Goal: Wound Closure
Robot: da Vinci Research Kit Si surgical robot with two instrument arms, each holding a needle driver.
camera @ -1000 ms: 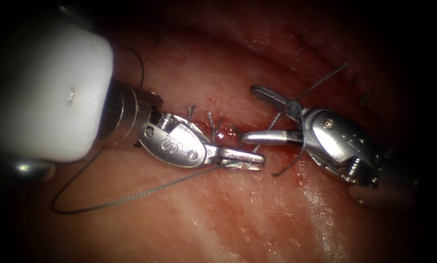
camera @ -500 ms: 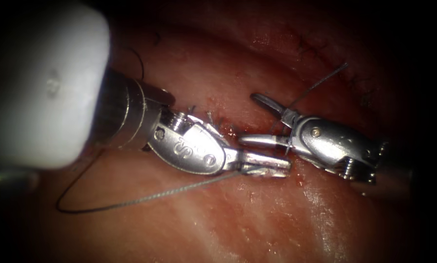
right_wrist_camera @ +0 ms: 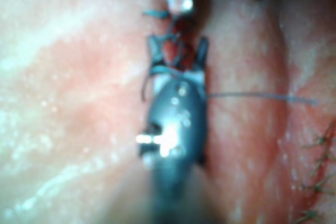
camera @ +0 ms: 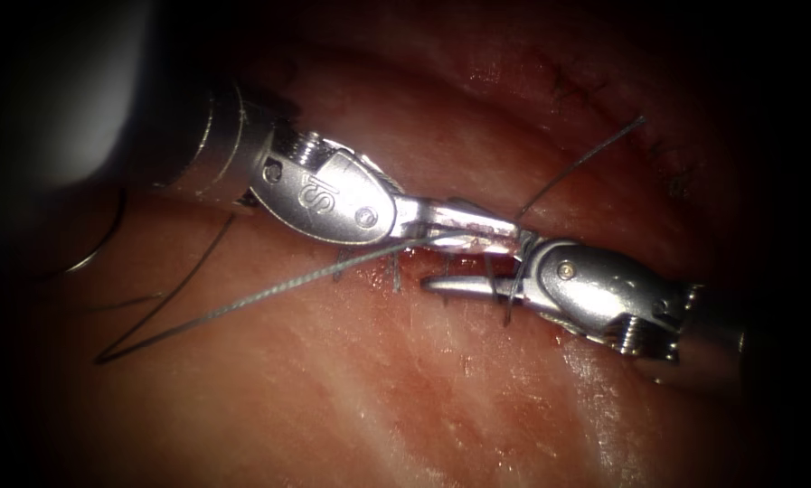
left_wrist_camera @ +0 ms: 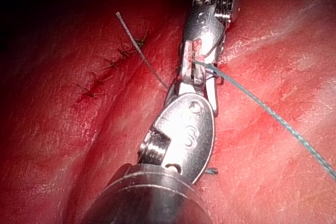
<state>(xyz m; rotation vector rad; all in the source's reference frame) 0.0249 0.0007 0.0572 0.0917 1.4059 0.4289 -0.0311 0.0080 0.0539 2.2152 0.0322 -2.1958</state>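
Our left hand [camera: 464, 224] is polished silver steel: a rounded teardrop clevis stamped "IS" with two small round pivot pins, behind it a ribbed steel collar and a pale, blurred shaft. Our right hand [camera: 477, 271] is the same silver, with one round screw on its clevis and coiled grooves at the wrist.

Left tool [left_wrist_camera: 193, 72]: wrist housing large and close, jaws reaching away from the camera and clamped on the thread [left_wrist_camera: 262, 109]. From the jaws the teal thread runs taut across the tissue [left_wrist_camera: 273, 171] and off the frame. Right tool [left_wrist_camera: 212, 9] faces the left tool's jaws tip to tip; its jaw state is unclear. A dark thread tail [left_wrist_camera: 137, 51] slants past a row of finished stitches [left_wrist_camera: 113, 69] with short cut ends.
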